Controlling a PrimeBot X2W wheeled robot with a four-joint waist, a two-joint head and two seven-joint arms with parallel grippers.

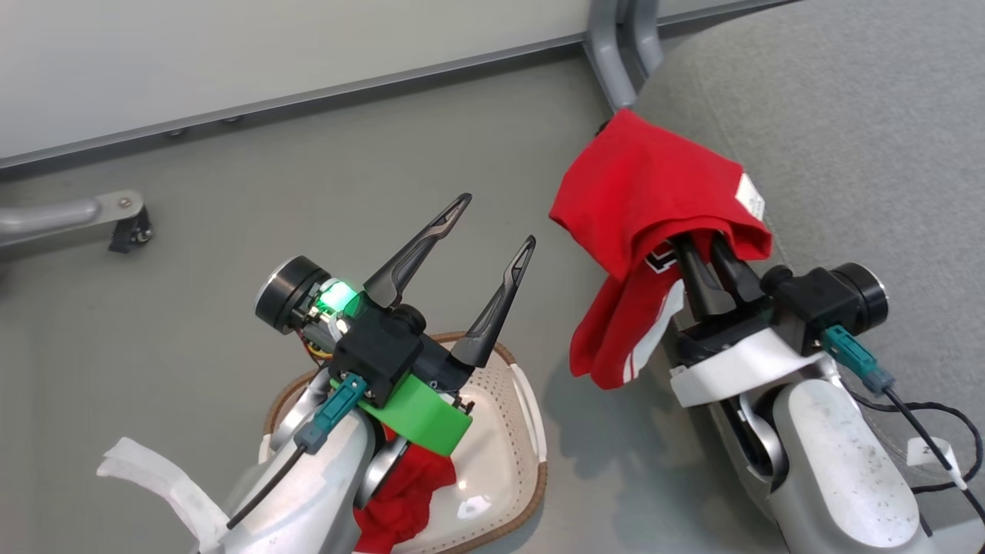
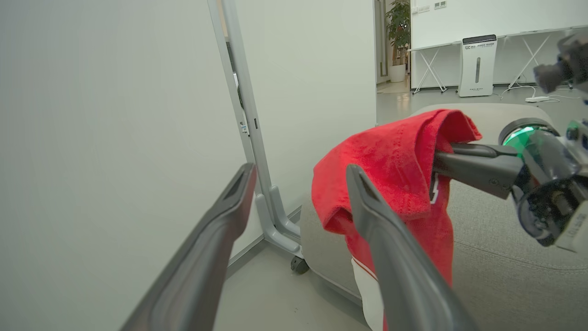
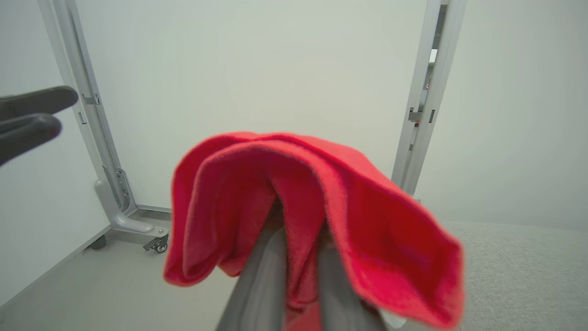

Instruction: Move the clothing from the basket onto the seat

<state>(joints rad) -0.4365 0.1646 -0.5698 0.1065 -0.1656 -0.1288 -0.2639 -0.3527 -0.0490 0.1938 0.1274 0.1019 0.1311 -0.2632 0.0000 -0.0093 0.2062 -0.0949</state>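
My right gripper (image 1: 706, 248) is shut on one piece of the clothing, a bright red garment (image 1: 646, 192) with a white paper tag (image 1: 750, 196) and white stripes. It drapes over the fingers and hangs at the left edge of the light grey seat (image 1: 846, 154). In the right wrist view the red garment (image 3: 298, 184) hoods both fingers (image 3: 262, 276), with the seat (image 3: 514, 266) at lower right. My left gripper (image 1: 498, 221) stands open and empty above the floor, over the cream basket (image 1: 531, 408). A second red garment (image 1: 404, 492) lies in the basket, partly hidden by my left arm. In the left wrist view, the held garment (image 2: 395, 161) hangs past the open left gripper (image 2: 298, 184).
A white partition panel runs along the back on grey metal legs (image 1: 616, 46) with a caster foot (image 1: 131, 231) on the floor at left. Black cables (image 1: 939, 431) trail by my right arm. A white floor appliance (image 2: 477, 64) stands far off.
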